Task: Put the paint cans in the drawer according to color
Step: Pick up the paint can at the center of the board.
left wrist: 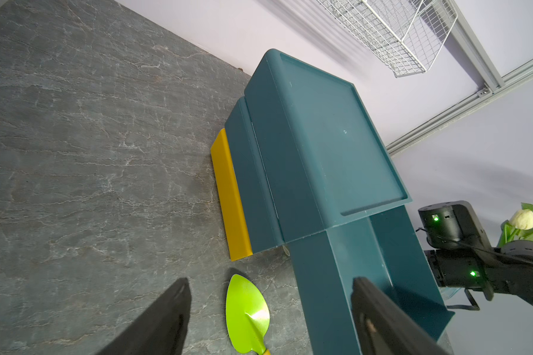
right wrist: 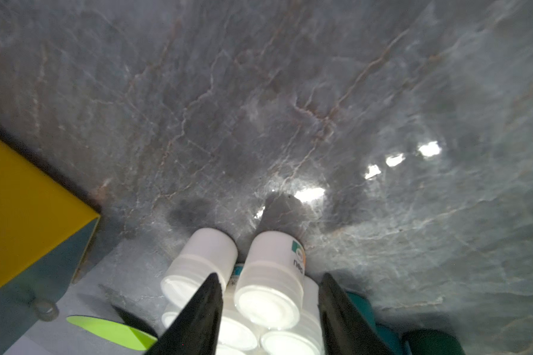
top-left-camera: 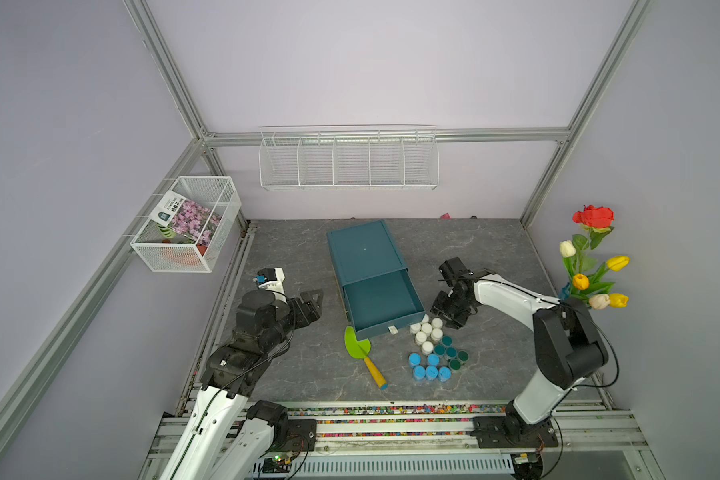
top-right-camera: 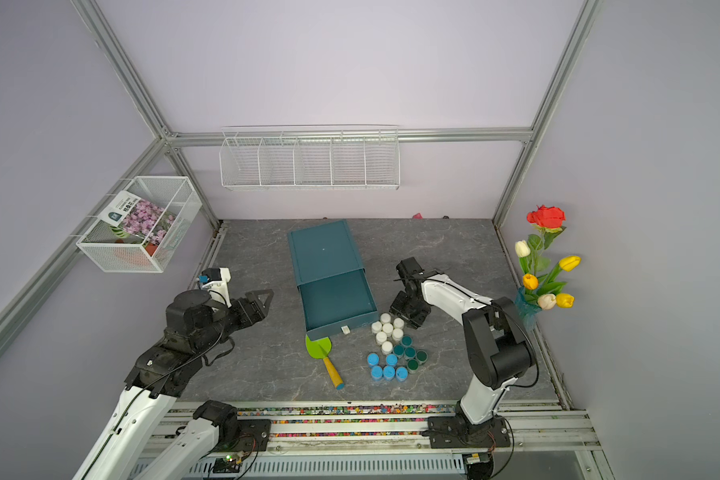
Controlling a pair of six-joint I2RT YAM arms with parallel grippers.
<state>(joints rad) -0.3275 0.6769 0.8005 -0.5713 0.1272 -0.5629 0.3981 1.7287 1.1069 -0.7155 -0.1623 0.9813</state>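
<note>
The drawer is pulled out and nothing is seen in it; none of the paint cans has been put away. They are packed on the tabletop just off the drawer's front corner, on the right arm's side. The white ones are nearest the drawer, the dark teal ones and the light blue ones farther from it.

The right claw is spread around one white can, with a gap visible at one finger, so nothing is pinched yet. The left claw is spread and empty, held well off the drawer's other side, above the tabletop.

Trouble is likely to come from the crowding. One finger is wedged beside a neighbouring white can, which touches the chosen one. If the claw is closed off-centre, that neighbour could be tipped or dragged along. The smooth round lid could also slip out under a shallow pinch. The drawer's near wall could be struck if the can is carried across too low. No dividers are seen in the drawer, so colours could be mixed if cans are released carelessly. The green trowel, lying against the drawer's front, is not to be disturbed.
</note>
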